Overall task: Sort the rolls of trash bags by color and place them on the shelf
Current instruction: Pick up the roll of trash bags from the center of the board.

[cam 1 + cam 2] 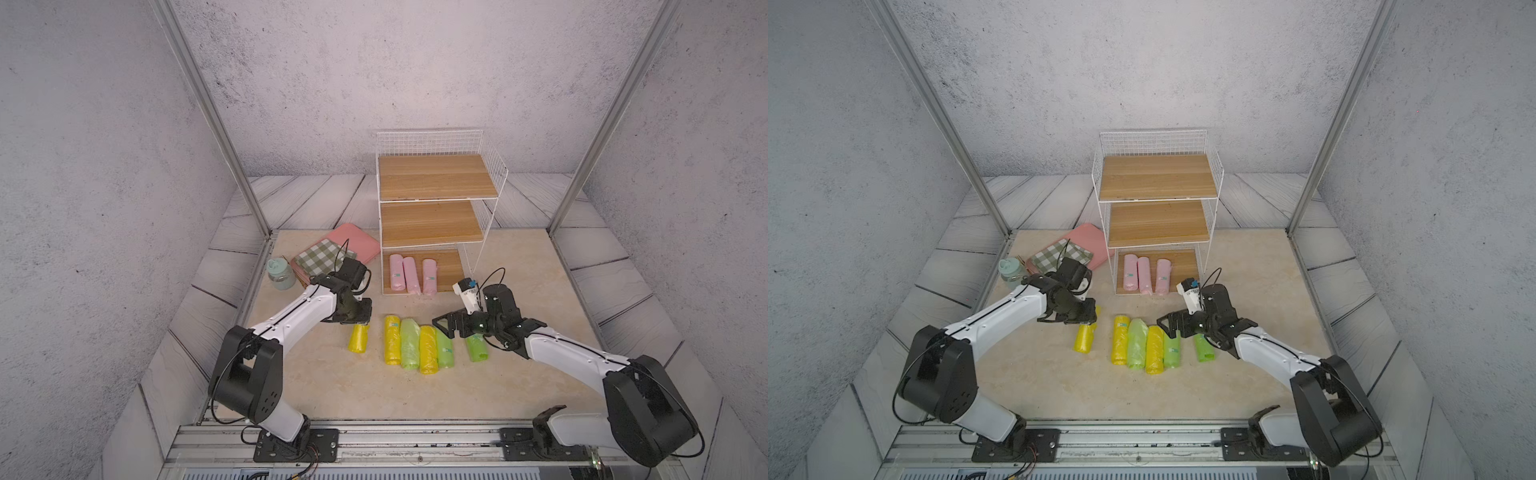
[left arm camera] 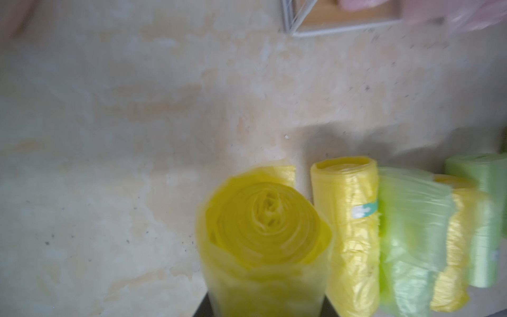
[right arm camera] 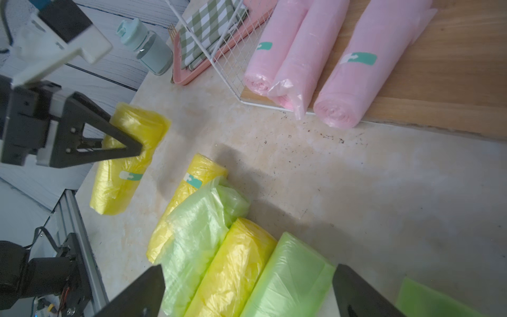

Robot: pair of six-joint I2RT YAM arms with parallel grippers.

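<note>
Left arm extended from its near-left base, forearm angled up and forward, wrist bent so the left hand [image 1: 359, 322] points down at the counter [image 1: 332, 386]. Its fingers are pinching the far end of the lone yellow roll [image 1: 358, 338]; the near end lies on the counter, and the far end is lifted. Behind that arm: one pale teal bottle [image 1: 280, 274], one green-checked cloth [image 1: 320, 255] on one pink tray [image 1: 353, 239]. Next, a row of four rolls side by side and touching: second yellow roll [image 1: 392, 340], loose green roll [image 1: 410, 343], third yellow roll [image 1: 428, 351], second green roll [image 1: 444, 353]. Behind the row is the shelf [image 1: 436, 178], top and middle boards bare. Three pink rolls [image 1: 411, 275] lie on the bottom board, two touching and one just beside them. Right arm extended inward from its near-right base, forearm low, right hand [image 1: 451, 328] pointing left over the row's right end. Fingers spread wide, holding nothing; the wrist view shows them on either side of the second green roll. Third green roll [image 1: 476, 349] lies apart from the row, partly hidden under that arm. Count: three yellow, three green, three pink.
</note>
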